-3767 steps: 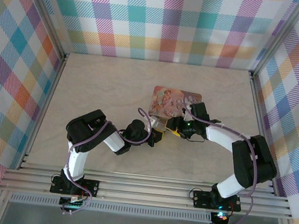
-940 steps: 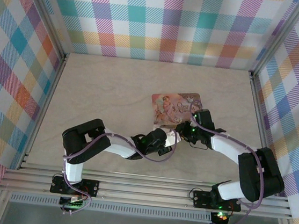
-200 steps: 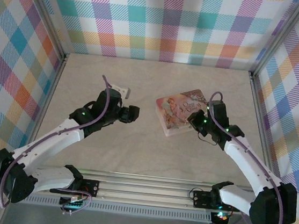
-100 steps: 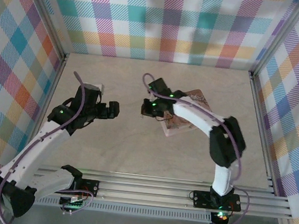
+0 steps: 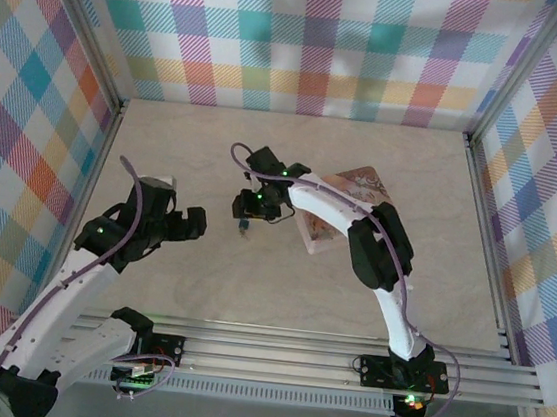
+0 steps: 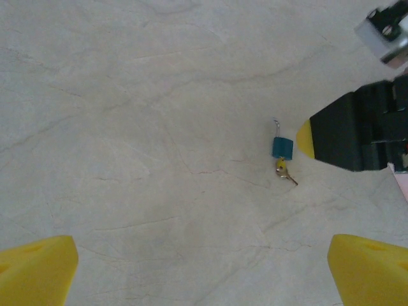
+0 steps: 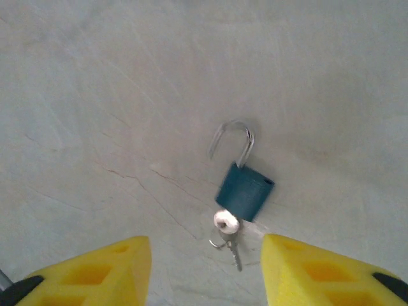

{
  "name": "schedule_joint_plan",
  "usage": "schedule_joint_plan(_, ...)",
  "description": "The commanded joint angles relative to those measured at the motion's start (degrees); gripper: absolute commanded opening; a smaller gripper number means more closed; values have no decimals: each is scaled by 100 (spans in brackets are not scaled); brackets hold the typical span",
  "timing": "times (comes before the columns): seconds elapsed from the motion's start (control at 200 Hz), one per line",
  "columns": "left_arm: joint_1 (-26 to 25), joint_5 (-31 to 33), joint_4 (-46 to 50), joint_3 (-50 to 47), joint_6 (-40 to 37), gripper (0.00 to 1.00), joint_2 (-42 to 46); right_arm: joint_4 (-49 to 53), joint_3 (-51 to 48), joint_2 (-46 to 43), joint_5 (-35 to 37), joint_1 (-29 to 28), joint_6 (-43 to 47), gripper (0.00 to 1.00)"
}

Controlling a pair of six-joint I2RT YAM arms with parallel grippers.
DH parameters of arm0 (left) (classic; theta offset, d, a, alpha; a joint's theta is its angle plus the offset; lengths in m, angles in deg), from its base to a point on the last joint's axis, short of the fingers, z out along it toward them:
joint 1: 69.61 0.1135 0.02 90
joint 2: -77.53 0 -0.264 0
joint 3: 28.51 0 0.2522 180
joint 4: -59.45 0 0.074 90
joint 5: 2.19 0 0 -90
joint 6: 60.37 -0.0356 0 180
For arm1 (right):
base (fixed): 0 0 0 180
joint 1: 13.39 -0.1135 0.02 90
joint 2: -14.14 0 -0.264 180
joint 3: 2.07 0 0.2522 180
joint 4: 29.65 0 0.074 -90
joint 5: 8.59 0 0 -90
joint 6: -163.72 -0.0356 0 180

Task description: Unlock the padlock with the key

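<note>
The blue padlock is on the tabletop with its silvery shackle swung open on one side. The key sits in its base, and a second small key hangs from the ring. My right gripper hovers just over it, open, with both yellow pads clear of the lock. From above, the padlock is a speck under the right gripper. My left gripper stands open to its left, nothing between its fingers; its wrist view shows the padlock and key ahead.
The pink picture box lies right of the padlock, partly under the right arm. A yellow-tipped finger of the right gripper reaches in beside the lock. Plaid walls enclose the table on three sides.
My right arm swung left off the box to mid-table, and its jaws went from shut to open, freeing the padlock and key. The left arm drew back toward the near left.
</note>
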Motion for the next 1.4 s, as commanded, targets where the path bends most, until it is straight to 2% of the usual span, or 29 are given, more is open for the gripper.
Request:
schedule_joint_plan(0.0, 77, 160, -226, -164, 194, 100, 60, 382, 143, -256, -101, 20, 302, 53)
schedule_joint_plan(0.075, 145, 192, -636, -165, 3, 100, 27, 424, 120, -460, -116, 32, 567, 55)
schedule_joint_plan(0.22, 346, 135, -897, 358, -534, 100, -498, 735, 310, -1041, 271, 117, 1197, 65)
schedule_joint_plan(0.32, 368, 97, -1015, 514, -906, 100, -935, 639, -64, -1664, 882, 235, 1421, 81)
schedule_joint_plan(0.385, 376, 82, -1383, 346, -1103, 100, -992, 376, -640, -2233, 1327, 362, 1490, 92)
schedule_joint_plan(0.465, 403, 63, -1975, 3, -1477, 100, -947, -18, -1473, -2967, 2145, 491, 1496, 99)
schedule_joint_plan(0.615, 581, 339, -2895, -645, -1679, 100, -969, -1245, -3304, -4321, 3660, 752, 1944, 99)
schedule_joint_plan(0.7, 778, 414, -3456, -974, -1603, 100, -1048, -2250, -4536, -5175, 4110, 1021, 2337, 100)
schedule_joint_plan(0.845, 1130, 454, -4599, -1675, -1392, 100, -1182, -3815, -6338, -6356, 4131, 1745, 2695, 100)
schedule_joint_plan(1.01, 1248, 399, -5949, -2338, -1523, 100, -1641, -4796, -7701, -6890, 3811, 2634, 2861, 100)
schedule_joint_plan(1.12, 1255, 282, -6681, -2551, -1650, 100, -2036, -5579, -8288, -6794, 3422, 3108, 2773, 100)
schedule_joint_plan(1.22, 1254, 221, -7258, -2654, -1731, 100, -2423, -6529, -8691, -6334, 3084, 3475, 2777, 100)
schedule_joint_plan(1.395, 1271, 64, -7873, -2516, -2038, 100, -3152, -7449, -8649, -5405, 2414, 3843, 2823, 100)
